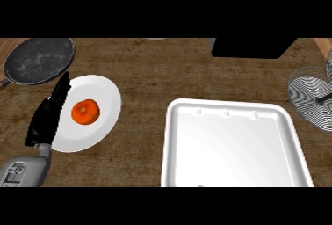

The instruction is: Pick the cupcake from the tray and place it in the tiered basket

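Our left hand (47,116) rests open, empty, left of the bare tray (285,115); no cupcake shows, so we search before reaching.

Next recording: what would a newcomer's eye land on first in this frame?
The orange fruit stands out most, on a white plate at the left, beside the open left hand. Next comes the large white tray at lower right, with no cupcake visible in it. A wire basket sits at the right edge.
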Motion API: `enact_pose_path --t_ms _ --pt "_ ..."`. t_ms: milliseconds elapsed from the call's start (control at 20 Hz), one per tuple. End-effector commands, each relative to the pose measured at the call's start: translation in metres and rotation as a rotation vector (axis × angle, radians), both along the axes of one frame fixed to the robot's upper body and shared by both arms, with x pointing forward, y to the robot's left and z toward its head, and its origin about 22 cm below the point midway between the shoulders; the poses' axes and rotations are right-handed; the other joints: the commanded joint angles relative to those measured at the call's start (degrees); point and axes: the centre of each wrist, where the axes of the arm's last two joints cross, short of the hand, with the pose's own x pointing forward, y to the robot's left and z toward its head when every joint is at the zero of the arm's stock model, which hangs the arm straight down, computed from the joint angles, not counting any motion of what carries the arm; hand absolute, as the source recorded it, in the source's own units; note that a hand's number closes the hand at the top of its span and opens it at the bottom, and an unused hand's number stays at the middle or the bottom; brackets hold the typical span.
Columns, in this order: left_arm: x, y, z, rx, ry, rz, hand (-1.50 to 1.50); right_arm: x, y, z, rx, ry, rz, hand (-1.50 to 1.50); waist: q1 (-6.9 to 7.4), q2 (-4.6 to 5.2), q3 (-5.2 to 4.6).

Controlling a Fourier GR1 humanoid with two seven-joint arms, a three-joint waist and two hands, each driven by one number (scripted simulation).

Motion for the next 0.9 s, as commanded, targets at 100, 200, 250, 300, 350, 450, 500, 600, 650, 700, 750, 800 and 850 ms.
enact_pose_path --t_ms 100,200,250,300,350,450,500,600,650,700,750,800,850 --pt "-0.003 -0.001 -0.004 0.007 0.005 0.011 0.00 0.004 0.010 -0.010 0.150 -0.142 -0.098 1.50 -1.03 -0.22 0.38" --pt "-0.001 -0.001 -0.002 0.003 -0.005 0.007 0.00 -0.012 -0.016 -0.018 0.195 -0.339 -0.187 1.50 -1.13 0.07 0.53" --pt "0.004 0.010 0.004 -0.009 -0.009 0.017 0.00 -0.009 -0.010 -0.031 0.218 -0.318 -0.189 -1.50 -1.39 0.07 0.45" --pt "-0.007 0.008 0.001 0.003 -0.015 0.012 0.00 -0.014 -0.018 -0.041 0.231 -0.316 -0.203 -1.50 -0.65 -0.09 0.49" --pt "-0.012 0.004 -0.010 -0.016 0.013 0.001 0.00 -0.012 -0.015 -0.032 0.243 -0.307 -0.186 -1.50 -0.73 -0.06 0.41" --pt "0.001 0.009 0.000 -0.005 -0.008 -0.004 0.00 -0.009 -0.004 -0.044 0.204 -0.361 -0.154 -1.50 -0.90 0.12 0.40" --pt "-0.012 0.001 -0.009 -0.002 -0.008 0.010 0.00 -0.011 -0.002 -0.056 0.173 -0.375 -0.148 -1.50 -0.73 -0.12 0.41" --pt "-0.005 0.015 -0.001 0.000 0.010 0.013 0.00 -0.012 0.002 -0.049 0.130 -0.455 -0.136 -1.50 -0.99 -0.17 0.39" --pt "-0.006 0.013 -0.005 -0.007 0.004 0.007 0.00 -0.012 0.003 -0.043 0.093 -0.490 -0.127 -1.50 -0.93 -0.10 0.36" --pt "0.005 0.001 0.002 -0.001 -0.004 0.017 0.00 -0.018 -0.007 -0.048 0.050 -0.507 -0.119 -1.50 -1.35 0.10 0.42" --pt "0.005 0.007 0.004 -0.012 0.003 0.025 0.00 -0.016 -0.001 -0.034 0.038 -0.511 -0.113 -1.50 -1.28 -0.08 0.37" --pt "0.004 -0.001 0.005 -0.005 0.001 0.025 0.00 -0.018 0.002 -0.031 0.024 -0.535 -0.108 -1.50 -1.87 -0.51 0.36" --pt "0.004 0.017 0.009 0.010 0.003 0.028 0.00 -0.013 0.017 -0.032 -0.008 -0.562 -0.091 -1.50 -1.39 -0.34 0.32"
